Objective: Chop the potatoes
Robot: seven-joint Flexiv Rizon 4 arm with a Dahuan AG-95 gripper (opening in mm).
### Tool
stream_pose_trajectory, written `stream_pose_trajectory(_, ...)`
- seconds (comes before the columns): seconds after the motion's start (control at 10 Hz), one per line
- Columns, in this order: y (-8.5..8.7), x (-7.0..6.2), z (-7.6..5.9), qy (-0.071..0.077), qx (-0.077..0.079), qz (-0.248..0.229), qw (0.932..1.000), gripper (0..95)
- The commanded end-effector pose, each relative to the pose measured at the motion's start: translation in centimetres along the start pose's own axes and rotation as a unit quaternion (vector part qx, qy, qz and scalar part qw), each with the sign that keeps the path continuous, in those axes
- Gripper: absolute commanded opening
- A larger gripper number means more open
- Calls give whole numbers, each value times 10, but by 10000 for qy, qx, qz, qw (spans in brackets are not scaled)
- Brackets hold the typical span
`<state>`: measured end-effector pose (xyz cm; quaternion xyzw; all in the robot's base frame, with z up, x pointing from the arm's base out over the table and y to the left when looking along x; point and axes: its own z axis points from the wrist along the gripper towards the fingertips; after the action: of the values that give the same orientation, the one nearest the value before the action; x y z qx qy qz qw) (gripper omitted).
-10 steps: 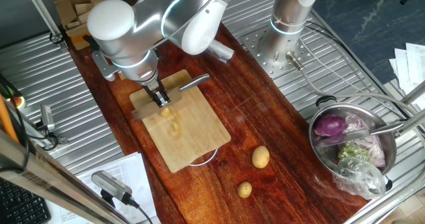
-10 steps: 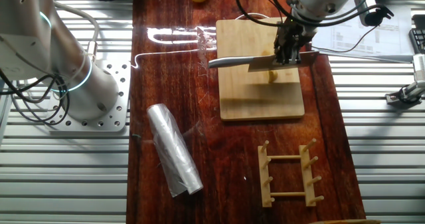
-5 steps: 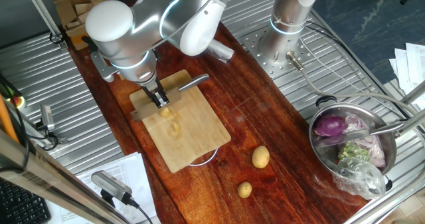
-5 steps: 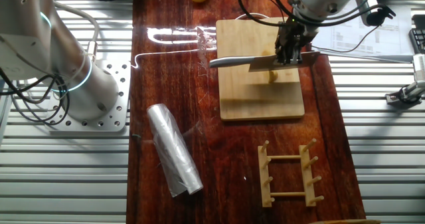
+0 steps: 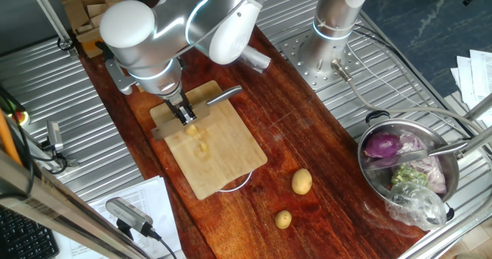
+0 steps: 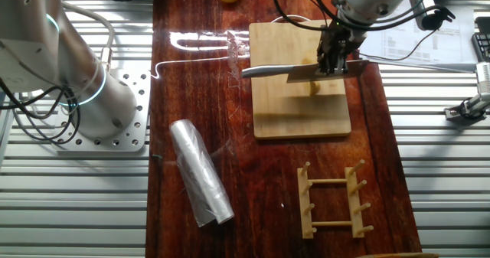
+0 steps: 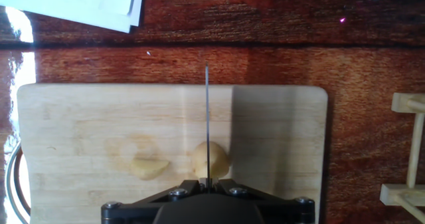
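Two pale-yellow potato chunks (image 7: 149, 167) apart on cutting board (image 7: 80, 131)

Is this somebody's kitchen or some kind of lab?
Most likely a robot lab staged as a kitchen: a metal arm's gripper holds a cleaver over potato pieces on a cutting board, with cables and paperwork around.

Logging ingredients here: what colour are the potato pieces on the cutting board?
Pale yellow potato pieces, clearest in the hand view.

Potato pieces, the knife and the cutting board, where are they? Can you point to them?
potato pieces (image 7: 149, 167): hand view, middle of the left piece.
knife (image 6: 264, 71): the other fixed view, on its steel handle.
cutting board (image 5: 227, 155): one fixed view, bare wood.
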<state>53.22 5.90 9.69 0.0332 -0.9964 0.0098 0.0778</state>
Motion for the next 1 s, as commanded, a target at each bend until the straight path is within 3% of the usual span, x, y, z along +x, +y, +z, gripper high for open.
stream_pose_trajectory(0.1,-1,-3,4,-31,8,8,10000,0)
stream_pose_trajectory(1.0,-2,-11,22,-134,-21,-86,9999,0)
